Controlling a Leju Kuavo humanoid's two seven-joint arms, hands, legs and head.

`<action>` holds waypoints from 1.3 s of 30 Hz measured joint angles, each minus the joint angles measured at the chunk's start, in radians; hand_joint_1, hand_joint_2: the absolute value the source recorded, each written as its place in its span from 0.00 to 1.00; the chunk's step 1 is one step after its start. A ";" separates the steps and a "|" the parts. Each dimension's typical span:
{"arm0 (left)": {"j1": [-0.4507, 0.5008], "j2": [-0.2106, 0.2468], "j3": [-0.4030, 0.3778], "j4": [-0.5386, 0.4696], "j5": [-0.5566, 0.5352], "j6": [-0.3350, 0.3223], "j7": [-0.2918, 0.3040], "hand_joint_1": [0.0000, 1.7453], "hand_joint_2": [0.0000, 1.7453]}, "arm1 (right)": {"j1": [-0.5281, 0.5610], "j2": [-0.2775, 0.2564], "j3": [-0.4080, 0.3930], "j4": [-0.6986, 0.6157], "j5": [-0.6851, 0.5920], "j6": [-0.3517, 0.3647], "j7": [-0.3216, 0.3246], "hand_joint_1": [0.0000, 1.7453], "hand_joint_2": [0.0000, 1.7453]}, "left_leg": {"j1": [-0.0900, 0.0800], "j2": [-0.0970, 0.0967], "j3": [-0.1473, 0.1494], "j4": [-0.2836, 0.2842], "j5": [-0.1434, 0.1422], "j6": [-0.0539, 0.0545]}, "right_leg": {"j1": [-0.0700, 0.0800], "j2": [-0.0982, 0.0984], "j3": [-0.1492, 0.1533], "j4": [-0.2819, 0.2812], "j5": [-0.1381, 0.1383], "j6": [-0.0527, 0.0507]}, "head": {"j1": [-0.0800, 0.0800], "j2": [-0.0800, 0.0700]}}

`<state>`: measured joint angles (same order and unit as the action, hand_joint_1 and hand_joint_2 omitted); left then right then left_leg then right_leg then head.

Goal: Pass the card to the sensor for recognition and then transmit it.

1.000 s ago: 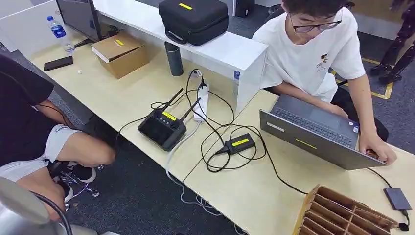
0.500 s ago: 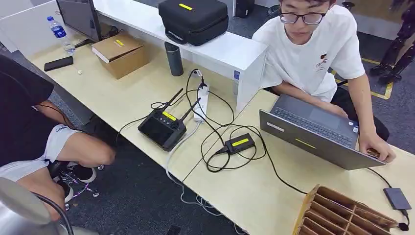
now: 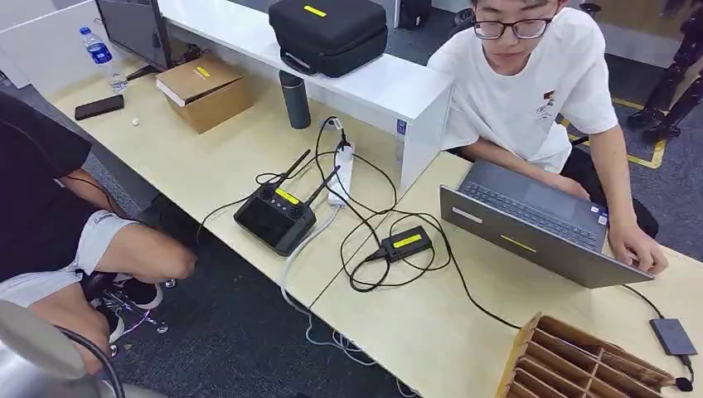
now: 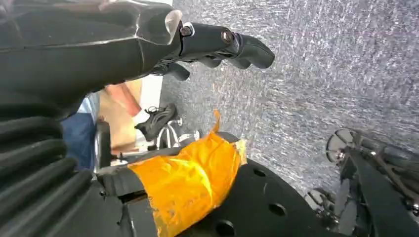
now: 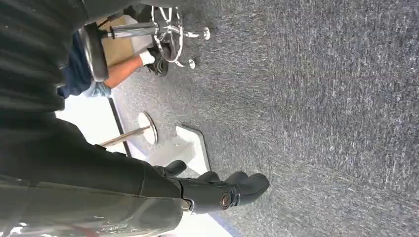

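My left hand (image 4: pixel 222 44) hangs beside my body over grey carpet, its dark fingers stretched out and holding nothing. My right hand (image 5: pixel 222 190) hangs the same way on the other side, also with nothing in it. On the light wooden desk (image 3: pixel 431 323) lies a small black box with a yellow label (image 3: pixel 404 243), wired by black cables. A flat dark device (image 3: pixel 672 336) on a cable rests near the desk's right edge. A silver part of my left arm (image 3: pixel 33 348) shows at the lower left of the head view.
A person in a white shirt (image 3: pixel 530 91) sits at a grey laptop (image 3: pixel 539 232). A wooden slotted rack (image 3: pixel 580 361) stands at the front right. A black remote with antennas (image 3: pixel 275 215), a power strip (image 3: pixel 341 170) and a cardboard box (image 3: pixel 203 89) lie on the left desk. A seated person (image 3: pixel 50 224) is at left.
The person at the laptop has raised their head and shifted slightly. My arms and the things on the desk have not moved.
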<state>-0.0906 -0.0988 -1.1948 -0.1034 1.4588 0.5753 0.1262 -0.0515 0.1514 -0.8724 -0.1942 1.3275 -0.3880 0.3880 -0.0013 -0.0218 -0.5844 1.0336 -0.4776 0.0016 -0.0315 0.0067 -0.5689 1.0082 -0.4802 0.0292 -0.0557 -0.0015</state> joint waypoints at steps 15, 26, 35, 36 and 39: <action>-0.005 0.000 0.000 0.000 0.002 -0.011 0.010 0.00 1.00 | 0.000 0.000 0.000 0.000 0.002 0.005 -0.011 0.00 1.00 | 0.000 0.000 0.000 0.000 0.000 0.000 | 0.000 0.000 0.000 0.000 0.000 0.000 | 0.000 0.000; -0.005 0.000 0.000 0.000 0.002 -0.012 0.022 0.00 1.00 | 0.000 0.000 0.000 0.000 0.012 0.015 -0.015 0.00 1.00 | 0.000 0.000 0.000 0.000 0.000 0.000 | 0.000 0.000 0.000 0.000 0.000 0.000 | 0.000 0.000; -0.005 0.000 0.000 0.000 0.005 -0.013 0.025 0.00 1.00 | 0.000 0.000 0.000 0.000 0.013 0.015 -0.019 0.00 1.00 | 0.000 0.000 0.000 0.000 0.000 0.000 | 0.000 0.000 0.000 0.000 0.000 0.000 | 0.000 0.000; -0.005 0.000 0.000 0.000 0.005 -0.013 0.025 0.00 1.00 | 0.000 0.000 0.000 0.000 0.014 0.015 -0.020 0.00 1.00 | 0.000 0.000 0.000 0.000 0.000 0.000 | 0.000 0.000 0.000 0.000 0.000 0.000 | 0.000 0.000; -0.005 0.000 0.000 0.000 0.006 -0.014 0.025 0.00 1.00 | 0.000 0.000 0.000 0.000 0.014 0.015 -0.021 0.00 1.00 | 0.000 0.000 0.000 0.000 0.000 0.000 | 0.000 0.000 0.000 0.000 0.000 0.000 | 0.000 0.000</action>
<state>-0.0952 -0.0992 -1.1948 -0.1034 1.4649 0.5615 0.1511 -0.0518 0.1514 -0.8721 -0.1942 1.3417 -0.3731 0.3670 -0.0013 -0.0219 -0.5844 1.0335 -0.4776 0.0015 -0.0315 0.0067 -0.5689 1.0082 -0.4803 0.0292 -0.0561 -0.0015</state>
